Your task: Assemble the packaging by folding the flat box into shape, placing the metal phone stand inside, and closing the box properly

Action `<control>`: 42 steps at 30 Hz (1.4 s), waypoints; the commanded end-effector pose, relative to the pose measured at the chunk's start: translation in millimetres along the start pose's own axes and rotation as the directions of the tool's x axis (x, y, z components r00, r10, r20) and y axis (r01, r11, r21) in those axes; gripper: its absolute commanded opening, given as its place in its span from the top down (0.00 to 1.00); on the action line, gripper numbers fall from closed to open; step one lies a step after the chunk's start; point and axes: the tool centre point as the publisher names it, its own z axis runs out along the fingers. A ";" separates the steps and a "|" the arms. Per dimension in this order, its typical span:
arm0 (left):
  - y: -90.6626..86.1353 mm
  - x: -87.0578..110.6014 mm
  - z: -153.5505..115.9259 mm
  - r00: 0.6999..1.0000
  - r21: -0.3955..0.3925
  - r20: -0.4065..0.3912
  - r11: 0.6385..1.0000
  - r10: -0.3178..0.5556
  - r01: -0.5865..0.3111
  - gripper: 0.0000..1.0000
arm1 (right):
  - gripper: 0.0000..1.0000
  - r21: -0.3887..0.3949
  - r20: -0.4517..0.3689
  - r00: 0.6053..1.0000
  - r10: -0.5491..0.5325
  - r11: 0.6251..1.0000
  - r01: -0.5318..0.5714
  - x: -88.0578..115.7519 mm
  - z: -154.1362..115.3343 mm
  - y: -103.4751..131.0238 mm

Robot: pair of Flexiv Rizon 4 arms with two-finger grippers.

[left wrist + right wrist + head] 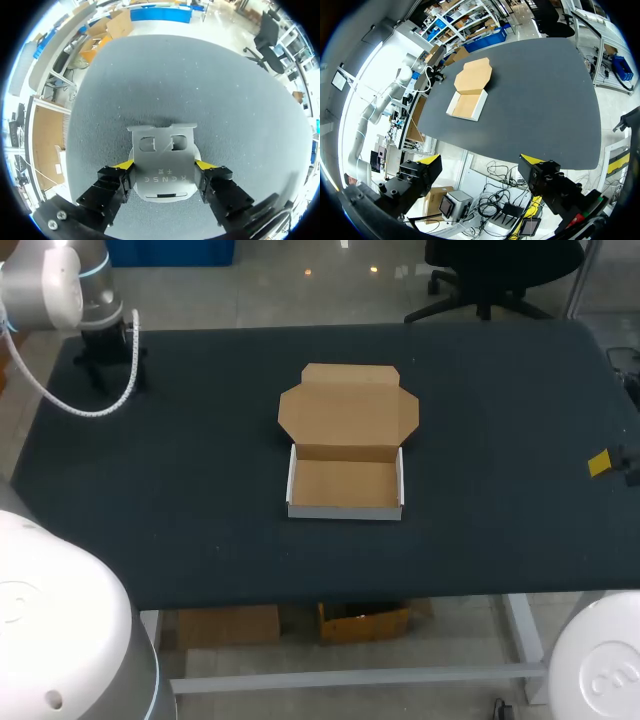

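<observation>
One cardboard box (345, 509) is seen in the middle of the dark table (180, 530). It is folded into shape and stands open. Its tray is on the near side, and its one brown lid (348, 412) is laid flat behind it.

The right gripper (481, 160) is held above the table's right end, well apart from the box. Its two fingers are spread wide apart.

At the far left corner, one metal phone stand (162, 172) is clamped in the left gripper (164, 164). One yellow tip is pressed against each side. Two holes are cut in the stand. Whether it is lifted off the table cannot be told.
</observation>
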 end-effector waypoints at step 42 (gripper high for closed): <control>12.3 -6.5 -16.4 0.999 0.023 -0.007 0.999 0.038 -0.038 1.00 | 0.00 0.001 -0.001 1.000 0.000 1.000 0.000 1.1 -2.5 -1.1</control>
